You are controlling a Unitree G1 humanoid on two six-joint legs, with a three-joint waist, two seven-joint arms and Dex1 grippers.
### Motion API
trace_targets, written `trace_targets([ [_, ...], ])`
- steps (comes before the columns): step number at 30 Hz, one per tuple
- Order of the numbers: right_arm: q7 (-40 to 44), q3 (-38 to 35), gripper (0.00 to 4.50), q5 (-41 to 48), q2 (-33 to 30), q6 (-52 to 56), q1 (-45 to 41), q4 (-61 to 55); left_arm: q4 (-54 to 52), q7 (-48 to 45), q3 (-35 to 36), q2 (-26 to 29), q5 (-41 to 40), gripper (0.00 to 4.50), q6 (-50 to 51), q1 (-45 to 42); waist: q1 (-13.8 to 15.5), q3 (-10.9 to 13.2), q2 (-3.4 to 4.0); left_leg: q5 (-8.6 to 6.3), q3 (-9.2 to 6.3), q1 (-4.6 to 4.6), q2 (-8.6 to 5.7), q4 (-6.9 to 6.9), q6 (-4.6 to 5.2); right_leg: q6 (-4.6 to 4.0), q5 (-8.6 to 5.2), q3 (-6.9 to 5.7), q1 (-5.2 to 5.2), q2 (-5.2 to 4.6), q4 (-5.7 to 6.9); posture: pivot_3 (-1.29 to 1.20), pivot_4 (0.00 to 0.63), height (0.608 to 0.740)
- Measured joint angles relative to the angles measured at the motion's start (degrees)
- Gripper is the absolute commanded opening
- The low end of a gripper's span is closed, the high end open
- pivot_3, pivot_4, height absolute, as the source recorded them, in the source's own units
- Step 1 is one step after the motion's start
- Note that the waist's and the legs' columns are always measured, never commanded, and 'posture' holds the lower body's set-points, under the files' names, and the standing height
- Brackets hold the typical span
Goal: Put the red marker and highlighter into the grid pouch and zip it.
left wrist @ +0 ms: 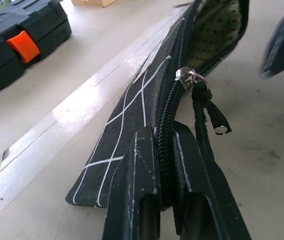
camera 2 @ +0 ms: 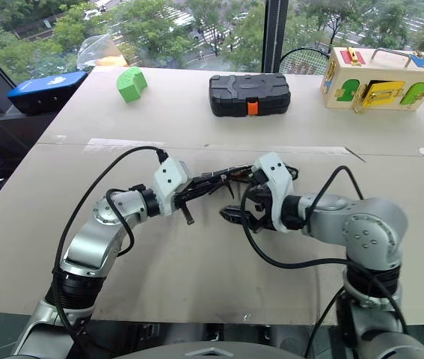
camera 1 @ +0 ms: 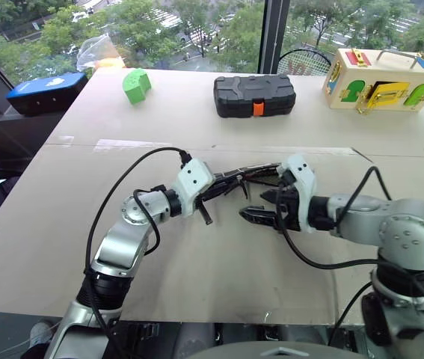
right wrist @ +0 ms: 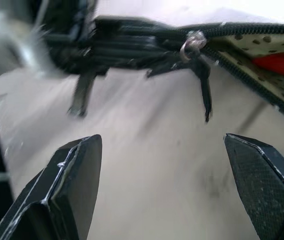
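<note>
The grid pouch [camera 1: 250,176] hangs just above the table between my two hands, black with white lines. My left gripper [left wrist: 164,131] is shut on its zipped end, pinching the zipper edge. The pouch mouth stands open beyond the zipper pull [left wrist: 184,79], showing a dotted lining. In the right wrist view a red piece [right wrist: 277,62] lies inside that mouth, apparently the red marker. The highlighter is hidden. My right gripper [camera 1: 256,206] is open, just below and in front of the zipper pull [right wrist: 194,42], touching nothing.
At the back of the table stand a black hard case with an orange latch [camera 1: 254,95], a green arched block [camera 1: 135,84] and a wooden latch box [camera 1: 383,78]. A blue box [camera 1: 47,90] sits off the table's far left corner.
</note>
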Motion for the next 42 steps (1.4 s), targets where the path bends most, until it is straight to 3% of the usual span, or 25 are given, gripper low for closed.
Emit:
trace_targets([
  [6,-4.22,2.41,3.91,-7.36,6.69,-6.65,-0.21,5.30,-0.72,-0.14,-0.58,0.04,-0.03,0.00,1.01,-0.75,-0.09,0.01,0.02,0.00,0.01,0.02,0.00,0.00,-0.01,0.00,0.00,0.01,0.00,0.02,0.00,0.00,0.150,0.740],
  [10,-4.38,3.50,2.20,-10.26,7.94,-10.55,-0.20,7.24,-1.15,0.07,-1.06,0.08,-0.02,0.00,1.71,-1.20,-0.11,0.01,0.03,0.00,0.00,0.02,0.00,-0.01,-0.01,0.00,0.00,0.02,0.00,0.03,0.00,0.00,0.150,0.740],
  [14,-3.29,3.55,0.13,-10.63,8.39,-12.18,-0.11,7.24,-1.48,0.22,-1.07,0.30,0.07,0.00,2.13,-1.25,-0.14,0.01,0.03,0.01,0.01,0.03,0.01,-0.02,-0.01,0.00,0.00,0.03,0.00,0.04,-0.01,0.00,0.150,0.740],
  [24,-2.31,2.78,0.05,-10.40,7.36,-12.70,2.33,3.91,-2.36,1.20,-1.23,0.69,0.72,0.00,2.28,-1.24,-0.08,0.02,0.03,0.00,-0.01,0.03,0.01,-0.03,-0.02,0.00,-0.01,0.02,0.00,0.03,-0.01,0.00,0.150,0.740],
  [30,-3.29,-4.59,0.05,-8.91,3.64,-8.03,3.91,-1.20,-1.58,2.73,-1.72,0.99,2.38,0.00,1.16,-1.99,0.01,0.02,0.03,0.00,0.00,0.03,-0.01,-0.03,-0.01,0.00,-0.01,0.03,0.01,0.01,-0.02,0.00,0.150,0.740],
  [37,-2.50,-15.72,0.05,-8.13,-6.73,-2.77,5.10,-2.68,0.53,3.85,-2.43,0.98,3.72,0.00,-1.62,-2.84,0.06,0.03,0.04,-0.01,0.00,0.02,-0.04,-0.05,0.01,0.00,-0.01,0.04,0.00,0.00,-0.08,0.00,0.150,0.740],
  [42,0.84,-16.43,0.05,-8.72,-14.35,-3.95,9.27,-1.46,1.84,3.87,-5.30,0.83,4.93,0.00,-5.05,-3.05,0.02,0.03,0.05,-0.04,0.01,0.05,-0.05,-0.12,0.06,0.00,-0.01,0.06,0.00,0.02,-0.09,0.00,0.150,0.740],
])
